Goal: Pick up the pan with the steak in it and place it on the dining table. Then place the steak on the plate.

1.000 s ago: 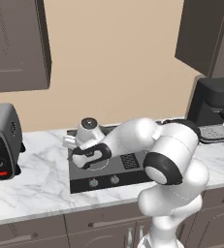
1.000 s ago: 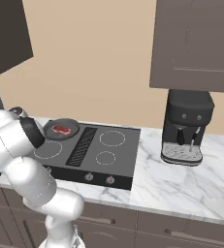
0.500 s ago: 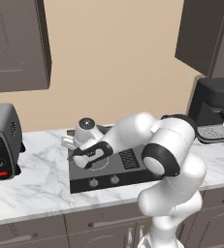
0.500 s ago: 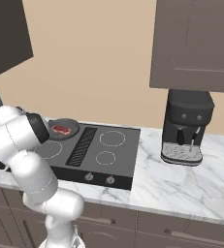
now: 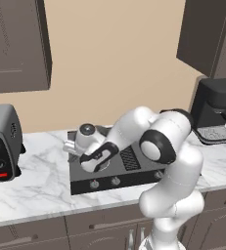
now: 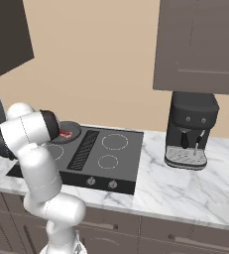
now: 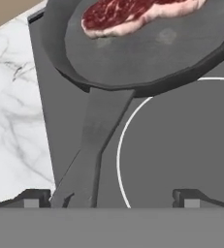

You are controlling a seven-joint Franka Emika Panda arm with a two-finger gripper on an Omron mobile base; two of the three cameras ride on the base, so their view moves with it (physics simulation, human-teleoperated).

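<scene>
The dark grey pan (image 7: 147,58) rests on the stove's rear left burner, and the red marbled steak (image 7: 133,13) lies flat in it. Its straight handle (image 7: 91,145) runs back toward my gripper (image 7: 111,201) and ends just inside the left fingertip (image 7: 32,199). The gripper is open, low over the stove, and touches nothing. In the right base view the pan (image 6: 71,130) and steak (image 6: 65,133) peek out beside my arm. The dining table and the plate are out of view.
The black cooktop (image 6: 111,158) is set into a marble counter (image 6: 185,183). A coffee machine (image 6: 190,129) stands to its right and a grey toaster (image 5: 2,141) to its left. Dark cabinets hang above on both sides.
My arm has folded further to the left, and the hand has settled lower behind the pan's handle. Pan and steak have not moved.
</scene>
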